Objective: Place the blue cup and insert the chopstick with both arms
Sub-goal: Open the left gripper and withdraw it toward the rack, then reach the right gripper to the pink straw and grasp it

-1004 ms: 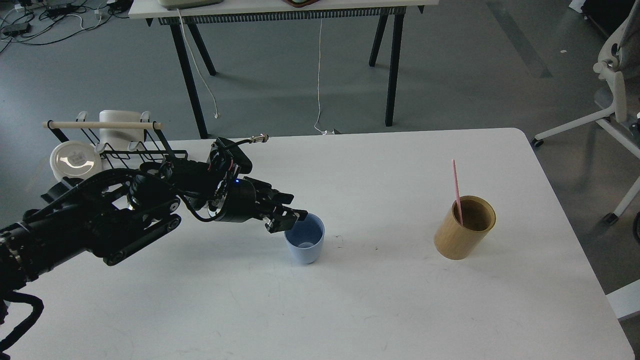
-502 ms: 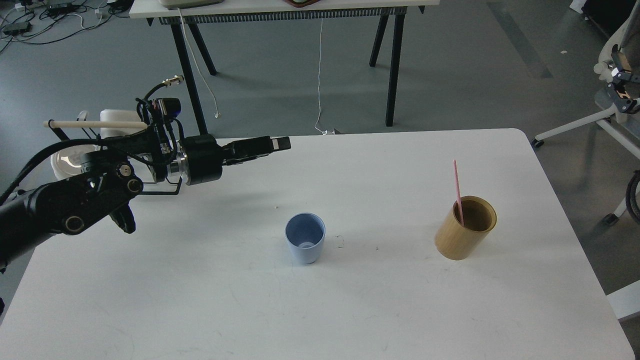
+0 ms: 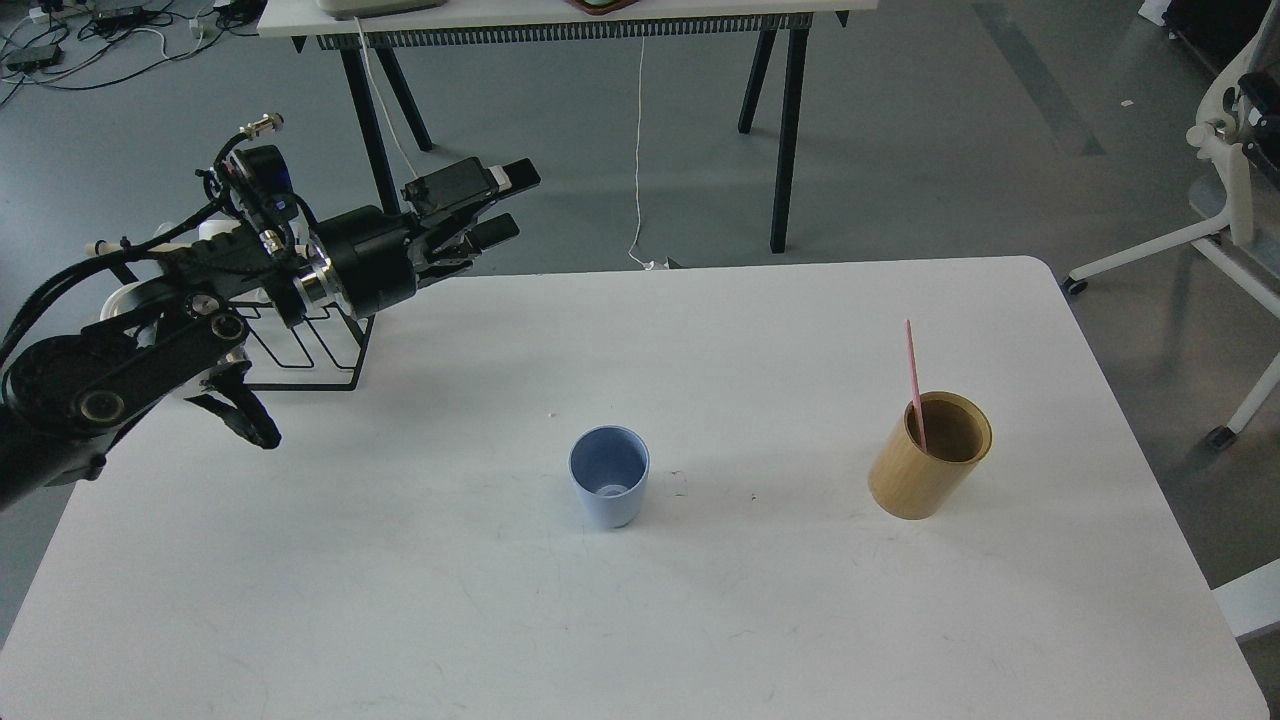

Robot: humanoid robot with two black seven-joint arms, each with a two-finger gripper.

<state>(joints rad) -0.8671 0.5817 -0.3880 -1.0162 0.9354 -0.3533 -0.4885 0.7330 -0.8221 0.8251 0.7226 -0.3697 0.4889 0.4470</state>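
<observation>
The pale blue cup (image 3: 609, 490) stands upright and empty near the middle of the white table (image 3: 700, 620). A thin pink chopstick (image 3: 913, 380) leans in the tan cylindrical holder (image 3: 928, 456) at the right. My left gripper (image 3: 505, 205) is raised above the table's far left edge, well up and left of the cup, with its fingers spread apart and nothing between them. My right arm and its gripper are mostly out of view.
A black wire rack (image 3: 300, 340) stands at the table's far left corner, mostly behind my left arm. A dark-legged table (image 3: 560, 20) stands behind on the grey floor. A white office chair (image 3: 1225, 210) is at the right edge.
My left gripper let go of the blue cup, rose and pulled back to the upper left, and its fingers have opened. The cup, chopstick and holder have stayed put.
</observation>
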